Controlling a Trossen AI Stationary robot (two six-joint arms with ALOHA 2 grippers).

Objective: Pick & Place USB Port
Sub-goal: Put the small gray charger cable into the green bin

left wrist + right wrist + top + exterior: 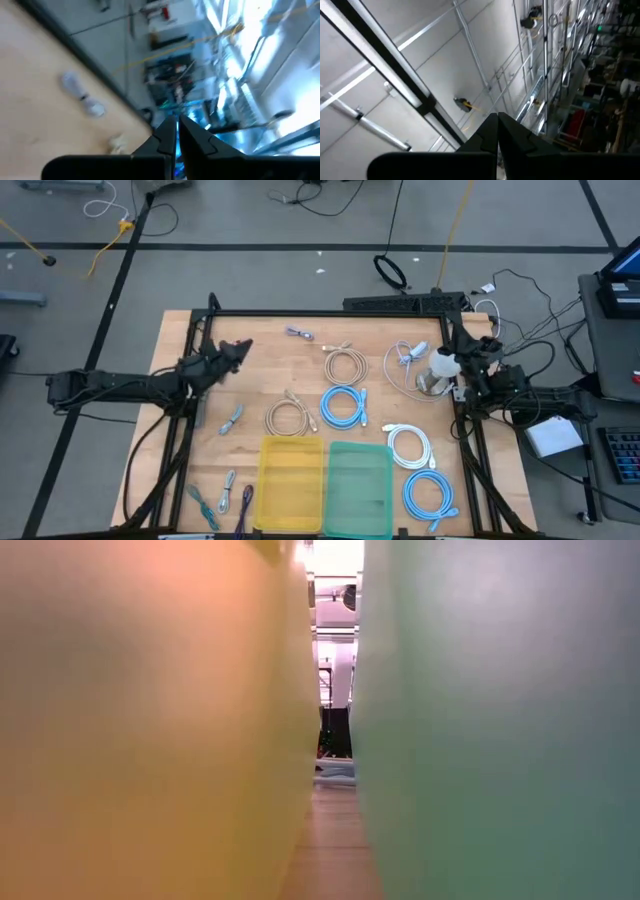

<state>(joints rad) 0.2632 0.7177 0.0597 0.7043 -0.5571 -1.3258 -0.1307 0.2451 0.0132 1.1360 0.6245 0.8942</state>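
Note:
Several USB pieces lie on the wooden table [180, 330]: a small grey-violet one [300, 333] near the far edge, also in the left wrist view [82, 94], a grey one [232, 418] at mid left, and others [228, 480] at the near left corner. My left gripper [243, 348] hovers shut over the table's far left part with nothing between its fingers [177, 126]. My right gripper [468, 345] stays at the table's right edge, shut and empty, tipped up toward the ceiling [497, 118].
A yellow bin [291, 480] and a green bin [360, 485] stand side by side at the near edge; their walls [150, 720] fill the low view. Coiled cables lie mid-table: beige [345, 365], blue [344, 408], white [410, 446]. A white cup-like thing [442, 366] stands by the right arm.

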